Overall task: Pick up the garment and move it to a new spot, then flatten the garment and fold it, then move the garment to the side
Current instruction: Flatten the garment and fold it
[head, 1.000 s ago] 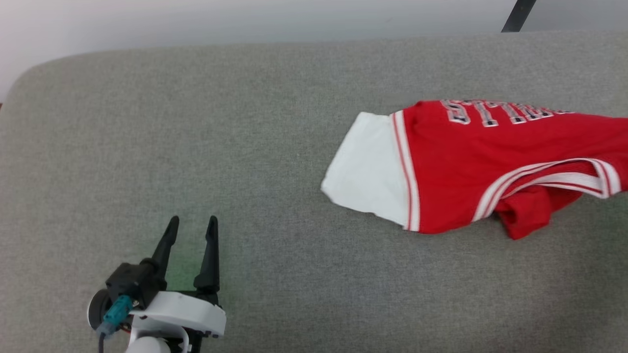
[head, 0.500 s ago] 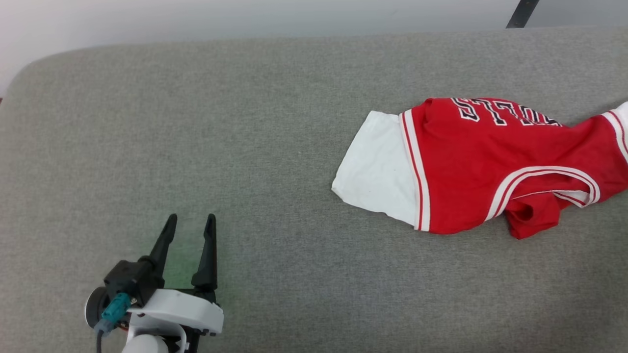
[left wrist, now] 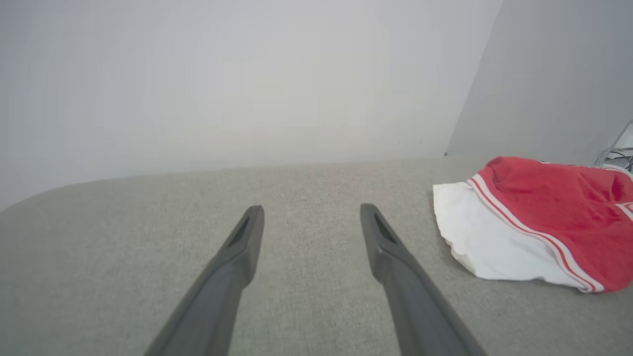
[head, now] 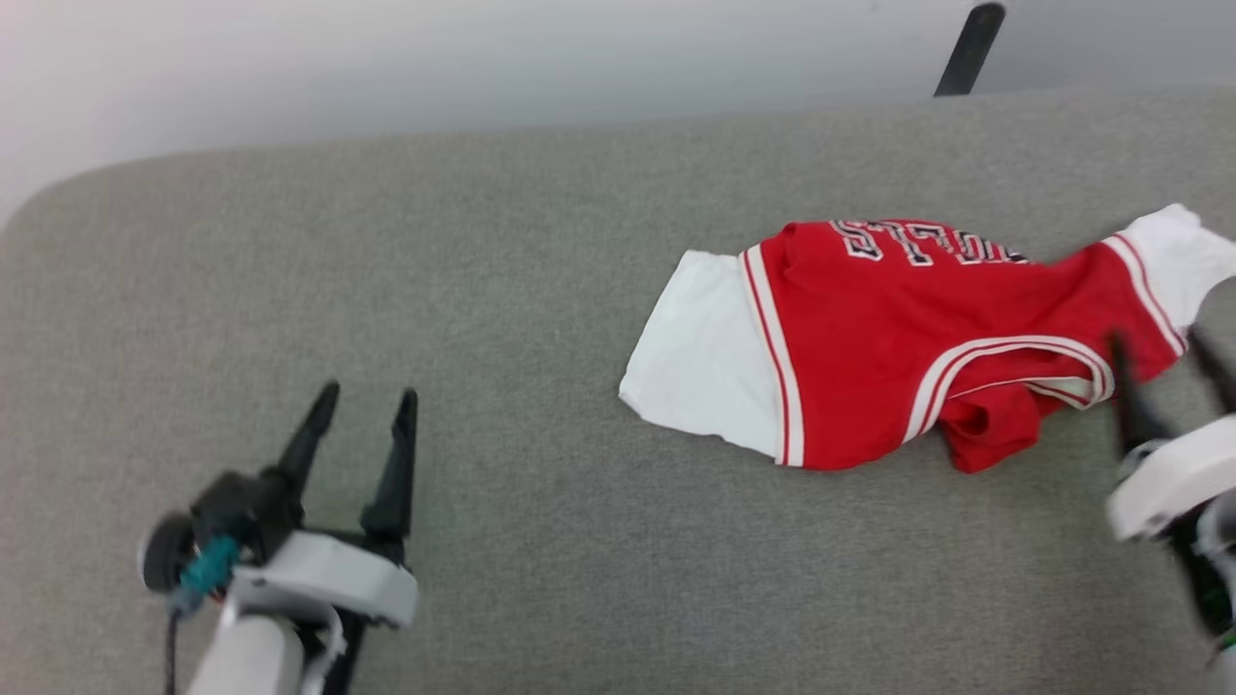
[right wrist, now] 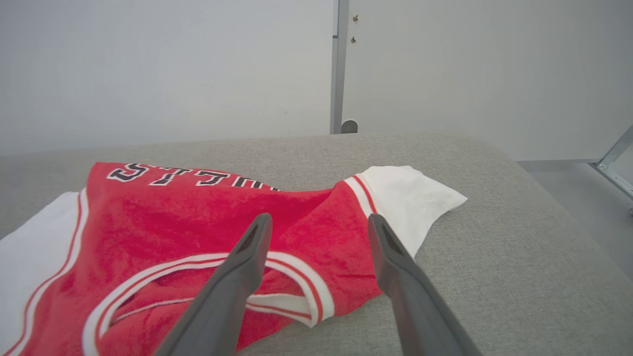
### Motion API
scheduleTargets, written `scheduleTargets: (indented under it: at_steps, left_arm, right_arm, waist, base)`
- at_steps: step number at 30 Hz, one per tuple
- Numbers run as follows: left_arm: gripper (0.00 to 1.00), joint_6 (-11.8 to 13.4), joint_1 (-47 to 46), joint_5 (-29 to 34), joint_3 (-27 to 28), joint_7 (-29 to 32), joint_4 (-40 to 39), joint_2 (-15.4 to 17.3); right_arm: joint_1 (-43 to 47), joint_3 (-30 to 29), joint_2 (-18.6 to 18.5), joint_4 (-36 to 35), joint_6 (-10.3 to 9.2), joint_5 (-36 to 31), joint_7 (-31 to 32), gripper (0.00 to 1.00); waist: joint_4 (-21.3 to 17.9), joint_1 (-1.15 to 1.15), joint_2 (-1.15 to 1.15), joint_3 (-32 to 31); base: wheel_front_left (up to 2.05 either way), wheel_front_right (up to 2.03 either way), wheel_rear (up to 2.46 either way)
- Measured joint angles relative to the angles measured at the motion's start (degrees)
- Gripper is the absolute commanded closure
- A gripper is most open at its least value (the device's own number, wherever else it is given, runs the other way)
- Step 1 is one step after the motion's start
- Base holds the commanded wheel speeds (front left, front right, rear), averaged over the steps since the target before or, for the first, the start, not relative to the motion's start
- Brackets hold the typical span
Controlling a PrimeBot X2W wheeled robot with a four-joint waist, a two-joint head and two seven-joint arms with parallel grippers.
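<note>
Nearest: left tool [head: 368, 391] is low at the near left over bare grey fabric of the desk [head: 541, 579], fingers spread, nothing between them, well apart from the cloth. It is on the move, rising, and blurred in the head view. At the near right, right tool [head: 1157, 338] is blurred in the head view. Its wrist view shows the fingers spread and empty, framing the striped neck trim [right wrist: 304, 284] and the red shoulder beside the right-hand white sleeve [right wrist: 410, 202]. Can't tell whether the tips touch cloth. Probable reason for that pose: it has just let go of the right-hand end of the garment and is drawing away. The garment [head: 869, 357] lies mid-desk, toward the right, crumpled rather than flat. Its neck opening faces the robot and the red body is folded under itself below the trim. The lettering [head: 917, 241] runs upside down along the far edge, and the other white sleeve [head: 700, 357] is spread flat toward the left. Judgement: garment already gripped and let go, with relocating, flattening and folding all to do. Risk: a single-point grab near the collar lifts it as a hanging bunch, so more smoothing later. Past the desk's far edge are a pale wall [head: 483, 68] and a dark pole [head: 966, 48].
</note>
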Motion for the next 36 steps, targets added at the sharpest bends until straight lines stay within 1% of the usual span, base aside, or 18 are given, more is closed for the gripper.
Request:
scheduleTargets:
  at_steps: [3, 6, 9, 10, 13, 16, 20, 23, 25, 26, 28, 33, 36]
  left_arm:
    - [0.00, 0.0, -3.4, -1.1, -3.5, 0.3, 0.8, 4.2]
    - [0.00, 0.0, -8.4, -2.9, -8.0, 4.2, 1.2, 8.1]
    - [0.00, -0.1, -13.8, -6.1, -13.1, 10.8, 1.3, 11.6]
    - [0.00, -0.1, -15.6, -7.6, -14.7, 13.1, 1.5, 12.3]
    - [0.00, -0.2, -20.6, -14.1, -21.4, 22.4, 2.1, 14.4]
    - [0.00, -0.1, -25.3, -19.9, -30.7, 31.4, 0.9, 18.0]
    - [0.00, -0.2, -31.5, -31.4, -48.0, 42.5, -4.6, 22.3]
    - [0.00, -0.1, -37.6, -33.8, -57.6, 45.0, -5.8, 26.2]
    - [0.00, -0.1, -41.3, -34.9, -62.8, 44.4, -5.3, 26.9]
    - [0.00, -0.1, -42.7, -35.5, -65.0, 43.9, -4.8, 26.6]
    - [0.00, -0.2, -44.9, -36.9, -67.3, 42.9, -3.5, 26.1]
    - [0.00, -0.1, -48.2, -36.4, -68.6, 40.9, 0.5, 24.7]
    - [0.00, -0.2, -47.3, -34.7, -68.7, 42.5, 1.4, 24.1]
  right_arm:
    - [3.4, 4.0, 0.9, -4.4, 0.00, 0.1, -1.8, 0.00]
    - [6.8, 6.1, 2.0, -8.5, 0.00, 0.2, -3.2, 0.00]
    - [10.2, 7.3, 3.3, -12.5, 0.00, -0.1, -4.1, 0.00]
    - [11.3, 7.4, 3.8, -13.7, 0.00, -0.4, -4.1, 0.00]
    - [14.8, 7.0, 5.3, -17.1, 0.00, -1.4, -4.1, 0.00]
    - [17.4, 6.1, 6.6, -19.8, 0.00, -2.4, -3.5, 0.00]
    - [19.2, 4.9, 8.1, -22.7, 0.00, -3.3, -2.6, 0.00]
    - [19.2, 4.7, 8.9, -24.0, 0.00, -3.5, -2.5, 0.00]
    - [19.1, 4.8, 9.4, -24.4, 0.00, -3.7, -2.5, 0.00]
    - [19.0, 4.9, 9.5, -24.4, 0.00, -3.7, -2.5, 0.00]
    - [18.7, 5.0, 9.8, -24.5, 0.00, -3.7, -2.6, 0.00]
    - [17.6, 5.4, 10.5, -24.1, 0.00, -3.7, -3.7, 0.00]
    - [17.0, 6.0, 11.0, -23.5, 0.00, -3.7, -4.4, 0.00]
  waist:
    - [-0.7, 0.00, 0.00, -1.2]
    - [-1.5, 0.00, 0.00, -2.5]
    - [-2.6, 0.00, 0.00, -3.5]
    - [-3.1, 0.00, 0.00, -3.8]
    - [-4.4, 0.00, 0.00, -4.4]
    - [-5.9, 0.00, 0.00, -4.6]
    - [-8.0, 0.00, 0.00, -4.5]
    - [-9.6, 0.00, 0.00, -3.8]
    - [-10.5, 0.00, 0.00, -3.2]
    - [-10.9, 0.00, 0.00, -2.8]
    - [-11.8, 0.00, 0.00, -1.9]
    - [-13.7, 0.00, 0.00, 0.5]
    - [-15.0, 0.00, 0.00, 1.8]
  base:
    - [0.00, 0.00, 0.00]
    - [0.00, 0.00, 0.00]
    - [0.00, 0.00, 0.00]
    - [0.00, 0.00, 0.00]
    - [0.00, 0.00, 0.00]
    - [0.00, 0.00, 0.00]
    - [0.00, 0.00, 0.00]
    - [0.00, 0.00, 0.00]
    - [0.00, 0.00, 0.00]
    - [0.00, 0.00, 0.00]
    - [0.00, 0.00, 0.00]
    - [0.00, 0.00, 0.00]
    - [0.00, 0.00, 0.00]
